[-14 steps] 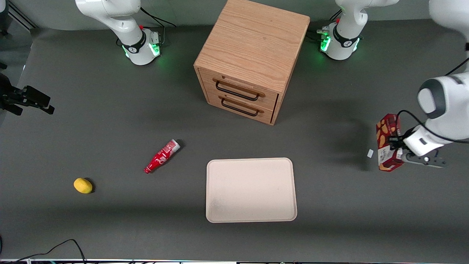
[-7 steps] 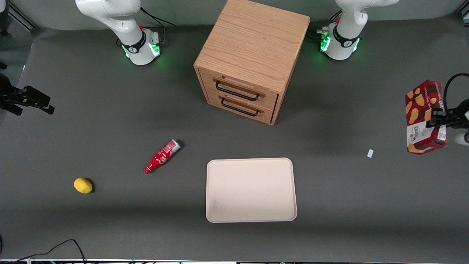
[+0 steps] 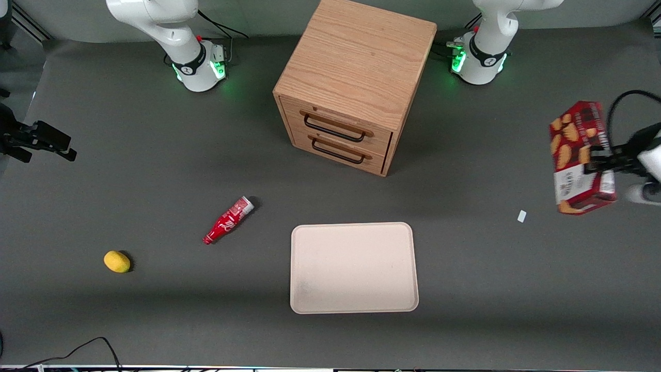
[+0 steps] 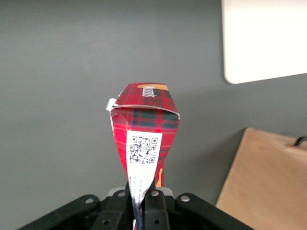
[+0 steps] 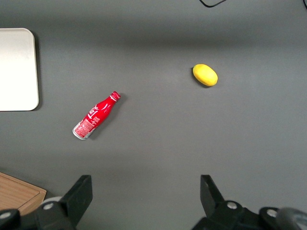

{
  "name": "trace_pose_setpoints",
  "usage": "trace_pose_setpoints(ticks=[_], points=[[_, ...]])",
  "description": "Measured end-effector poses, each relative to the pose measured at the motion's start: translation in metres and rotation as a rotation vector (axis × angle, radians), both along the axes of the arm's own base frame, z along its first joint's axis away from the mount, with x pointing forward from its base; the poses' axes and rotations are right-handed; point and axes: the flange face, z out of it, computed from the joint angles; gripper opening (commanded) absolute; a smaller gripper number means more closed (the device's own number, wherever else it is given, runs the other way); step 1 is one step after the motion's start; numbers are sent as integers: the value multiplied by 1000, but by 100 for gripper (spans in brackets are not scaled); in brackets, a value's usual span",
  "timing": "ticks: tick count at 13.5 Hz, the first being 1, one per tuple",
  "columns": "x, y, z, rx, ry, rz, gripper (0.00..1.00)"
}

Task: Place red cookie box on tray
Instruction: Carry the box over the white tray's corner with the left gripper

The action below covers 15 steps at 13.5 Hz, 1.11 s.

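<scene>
- The left arm's end effector, black and two-fingered, hangs in the air toward the working arm's end of the desk. Its fingers are pinched narrowly on the long narrow dark-red cardboard cookie box.
- In the left wrist view, the end effector grips one flattened end of the red cookie box, and the box stretches away from the fingers.
- The box is lifted clear of the dark grey desk. In the front view its long axis runs roughly from farther to nearer the camera, slightly tilted.
- The box carries tan cookie pictures on a tartan pattern, a white label patch and a white panel with a QR code. There is white lettering, but it is too small to read.
- The flat pale beige rectangular tray, with rounded corners and a low rim, lies well apart from the held box, toward the middle of the desk and nearer the camera. The coming move likely carries the box sideways toward the parked arm's end and then down onto the tray.
- A light wooden two-drawer cabinet stands farther from the camera than the tray.
- A small white scrap lies on the desk near the box.
- A small red bottle with a red cap and a yellow lemon lie toward the parked arm's end.
</scene>
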Motion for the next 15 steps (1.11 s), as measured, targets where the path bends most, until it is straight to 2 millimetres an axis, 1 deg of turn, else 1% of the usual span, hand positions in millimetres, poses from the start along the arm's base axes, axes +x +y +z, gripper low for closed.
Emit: trace_pose_setpoints(ticks=[2,3,4,6,8,9,11,13,15], points=[[8,-59,-3,-11,-8,50,0],[13,-86,-8,-18,-15,77,0],[20,-113,-18,-17,-29,99,0],[31,-172,-50,12,-71,131,0],[39,-223,-88,18,-102,152,0],[43,-242,-107,19,-119,159,0],[53,-268,-145,25,-151,173,0],[59,-287,-178,24,-173,185,0],[64,-301,-207,26,-187,192,0]])
